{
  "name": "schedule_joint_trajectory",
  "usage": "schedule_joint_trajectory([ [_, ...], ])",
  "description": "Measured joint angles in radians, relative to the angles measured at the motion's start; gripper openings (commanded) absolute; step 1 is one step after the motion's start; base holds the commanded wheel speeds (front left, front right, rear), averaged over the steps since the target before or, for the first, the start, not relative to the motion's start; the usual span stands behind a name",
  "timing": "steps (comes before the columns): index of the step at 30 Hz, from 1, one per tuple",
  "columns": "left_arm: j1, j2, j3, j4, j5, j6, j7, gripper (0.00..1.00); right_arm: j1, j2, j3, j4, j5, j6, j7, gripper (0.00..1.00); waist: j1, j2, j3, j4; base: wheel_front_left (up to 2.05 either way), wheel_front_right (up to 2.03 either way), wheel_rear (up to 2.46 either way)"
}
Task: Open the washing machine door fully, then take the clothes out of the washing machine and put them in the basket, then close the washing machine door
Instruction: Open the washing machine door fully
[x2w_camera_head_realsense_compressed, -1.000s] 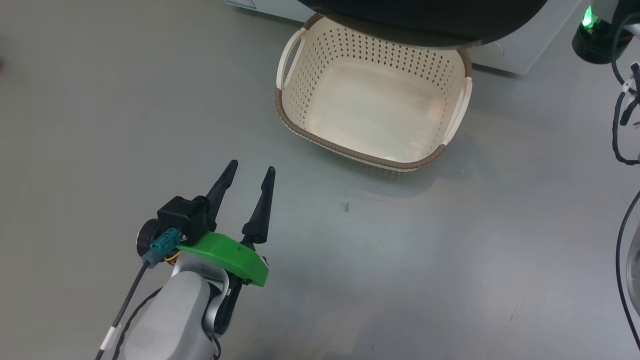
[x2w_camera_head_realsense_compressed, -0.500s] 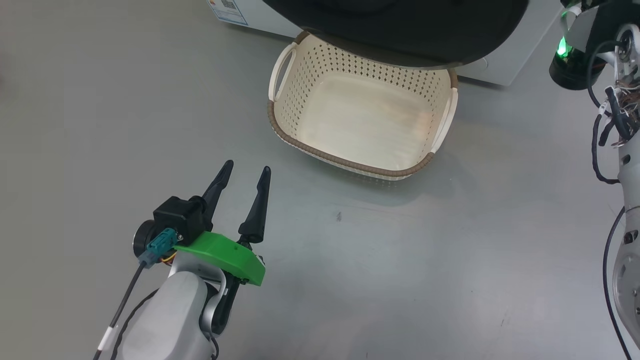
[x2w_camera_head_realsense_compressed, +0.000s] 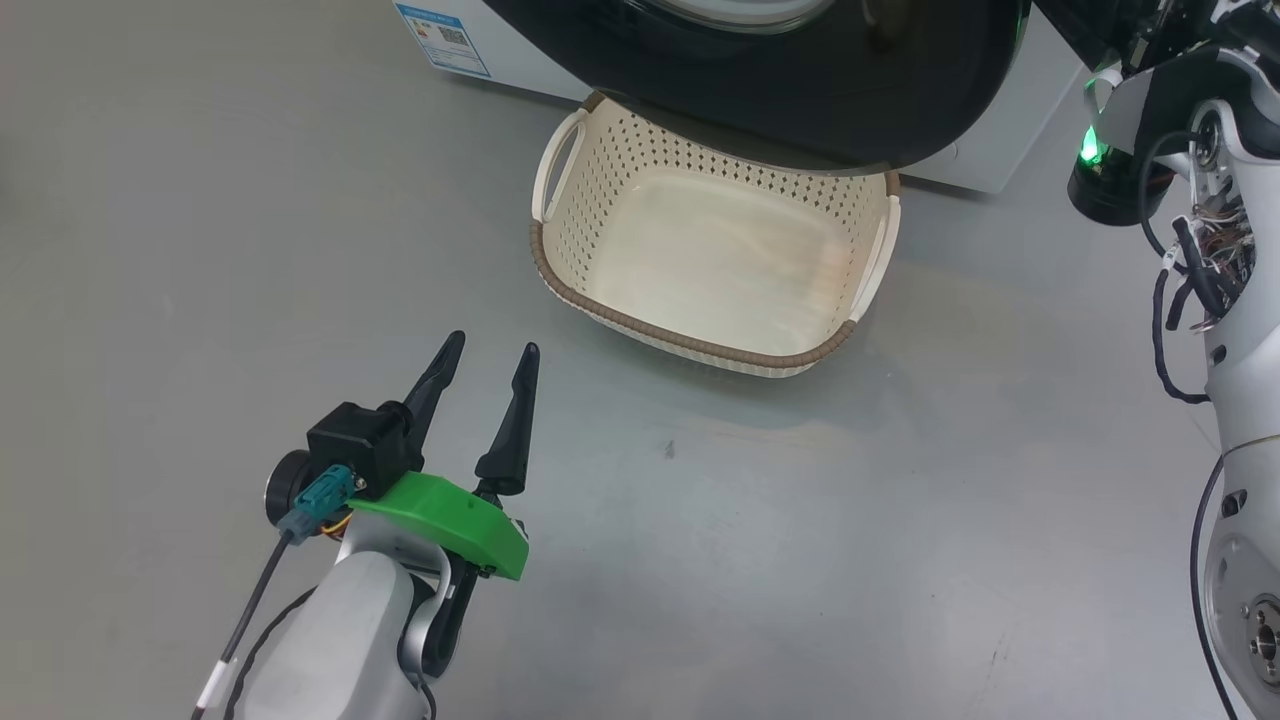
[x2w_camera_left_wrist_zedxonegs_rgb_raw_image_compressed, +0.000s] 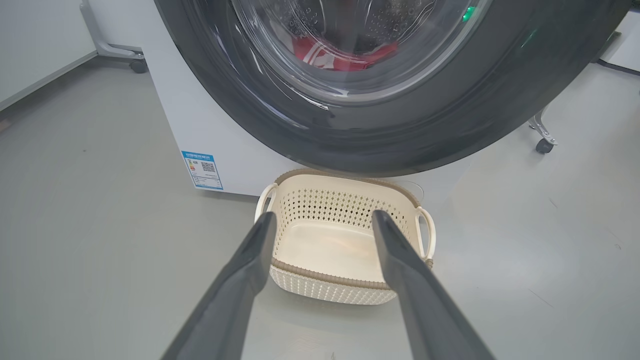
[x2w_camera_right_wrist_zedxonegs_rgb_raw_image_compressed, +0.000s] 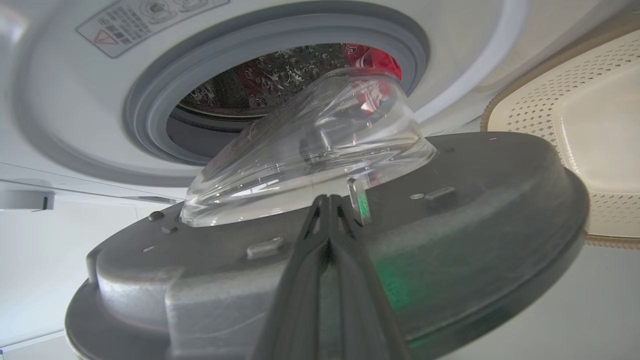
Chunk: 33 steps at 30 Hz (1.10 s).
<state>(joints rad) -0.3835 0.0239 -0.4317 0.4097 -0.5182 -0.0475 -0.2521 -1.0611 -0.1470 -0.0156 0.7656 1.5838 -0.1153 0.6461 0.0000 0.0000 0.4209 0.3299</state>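
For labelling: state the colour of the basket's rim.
Brown, on the cream basket; clearest in the head view.

Head looks down, left wrist forward, sharing the basket (x2w_camera_head_realsense_compressed: 700, 345); right wrist seemingly hugs door (x2w_camera_right_wrist_zedxonegs_rgb_raw_image_compressed: 450, 225).

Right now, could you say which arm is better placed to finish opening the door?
Right, probably. The right end effector, shut, is at the inner face of the washing machine door beside the glass bowl; the left end effector hangs open over the floor, short of the basket.
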Motion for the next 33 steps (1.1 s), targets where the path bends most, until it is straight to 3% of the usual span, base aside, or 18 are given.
schedule_joint_trajectory([
  [12, 0.014, 0.0, 0.007, 0.002, 0.002, 0.003, 0.0, 1.0, 0.02, 0.011, -0.001, -0.005, 0.0, 0.015, -0.006, 0.0, 0.0, 0.0, -0.014, -0.007, 0.0, 0.0, 0.0],
  [19, 0.024, 0.0, 0.012, 0.014, 0.002, 0.003, 0.0, 1.0, 0.036, -0.012, -0.044, -0.003, -0.009, 0.074, -0.082, 0.0, 0.0, 0.0, -0.041, -0.011, 0.0, 0.0, 0.0],
  [27, 0.05, 0.001, 0.046, 0.034, 0.009, 0.003, 0.0, 1.0, 0.112, -0.082, 0.081, -0.021, -0.191, 0.214, -0.146, 0.0, 0.0, 0.0, -0.095, -0.021, 0.0, 0.0, 0.0],
  [33, 0.081, 0.005, 0.084, 0.046, 0.02, 0.003, 0.0, 1.0, 0.166, -0.107, 0.172, -0.061, -0.326, 0.232, -0.219, 0.0, 0.0, 0.0, -0.138, -0.041, 0.0, 0.0, 0.0],
])
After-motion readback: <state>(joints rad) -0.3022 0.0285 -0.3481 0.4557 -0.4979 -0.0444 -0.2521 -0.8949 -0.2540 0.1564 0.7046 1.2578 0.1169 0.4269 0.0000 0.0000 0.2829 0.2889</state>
